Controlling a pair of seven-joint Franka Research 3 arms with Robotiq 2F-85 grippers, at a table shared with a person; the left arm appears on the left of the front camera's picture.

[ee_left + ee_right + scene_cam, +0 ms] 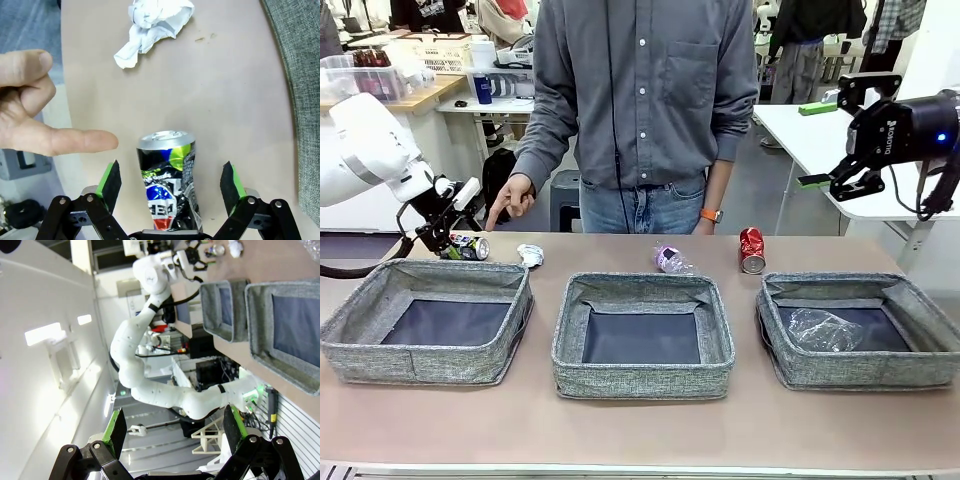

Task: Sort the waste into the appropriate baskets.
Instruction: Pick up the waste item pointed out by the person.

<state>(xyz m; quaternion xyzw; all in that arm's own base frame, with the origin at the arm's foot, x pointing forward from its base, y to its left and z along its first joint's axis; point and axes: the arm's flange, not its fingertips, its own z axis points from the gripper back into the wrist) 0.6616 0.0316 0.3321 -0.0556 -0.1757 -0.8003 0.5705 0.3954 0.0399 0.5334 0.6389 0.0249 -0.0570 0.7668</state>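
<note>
Jaws of the left gripper (170,172) stand spread astride the dark printed can (167,195), lying just behind the left basket (380,345); right gripper (828,184), also spread, hangs far from that basket

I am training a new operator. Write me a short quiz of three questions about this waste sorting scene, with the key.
1. True or false: the red can stands upright on the table, outside every basket.
2. What lies in the right basket? A) a paper wad B) a crushed clear bottle C) a second can
3. Which item lies between the fingers of the open left pincer?
Key: 1 false; 2 B; 3 the dark printed can.
</note>
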